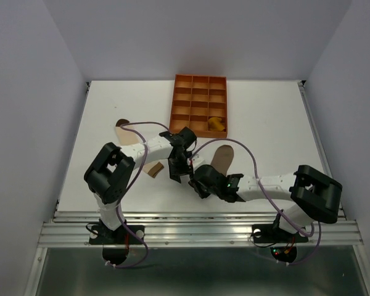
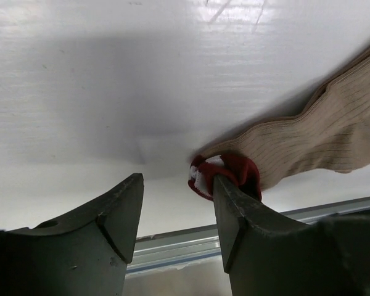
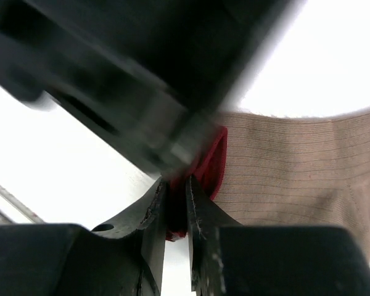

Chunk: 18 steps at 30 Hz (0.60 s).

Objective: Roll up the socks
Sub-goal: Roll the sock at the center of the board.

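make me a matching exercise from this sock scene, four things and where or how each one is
Things:
1. left gripper
2. right gripper
3. yellow sock
4. cream sock

Places or states:
a. sitting in a compartment of the orange tray
b. jaws standing apart
c. pinched shut on the red edge of the taupe sock
d. lying on the table, left of the tray

Pairs: 1-b, 2-c, 3-a, 4-d
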Motion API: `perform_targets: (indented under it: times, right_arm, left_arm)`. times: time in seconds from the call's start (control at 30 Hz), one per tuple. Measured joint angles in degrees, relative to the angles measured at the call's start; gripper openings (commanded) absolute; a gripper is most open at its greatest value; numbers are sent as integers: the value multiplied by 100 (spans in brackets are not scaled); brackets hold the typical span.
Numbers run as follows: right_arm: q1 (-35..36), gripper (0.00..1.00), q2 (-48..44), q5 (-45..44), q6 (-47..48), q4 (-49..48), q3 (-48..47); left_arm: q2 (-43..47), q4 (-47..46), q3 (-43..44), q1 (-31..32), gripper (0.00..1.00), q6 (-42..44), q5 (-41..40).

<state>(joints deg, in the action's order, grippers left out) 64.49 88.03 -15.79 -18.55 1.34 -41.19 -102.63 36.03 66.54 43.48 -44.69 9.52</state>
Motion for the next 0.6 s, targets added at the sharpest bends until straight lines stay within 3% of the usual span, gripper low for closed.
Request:
perform_targets:
  times: [0.27, 0.33, 0.6]
  right_arm:
    - [-756, 1, -540, 1307, -570, -601, 658]
    - [-922, 1, -588, 1624, -750, -728, 769]
    - [-1620, 1, -647, 2527, -1478, -1370, 1215]
  left_arm:
    - [608, -494, -177, -603, 61, 0, 90]
    - [835, -629, -254, -750, 66, 4, 105]
    - [1394, -1447, -815, -791, 67, 184, 470]
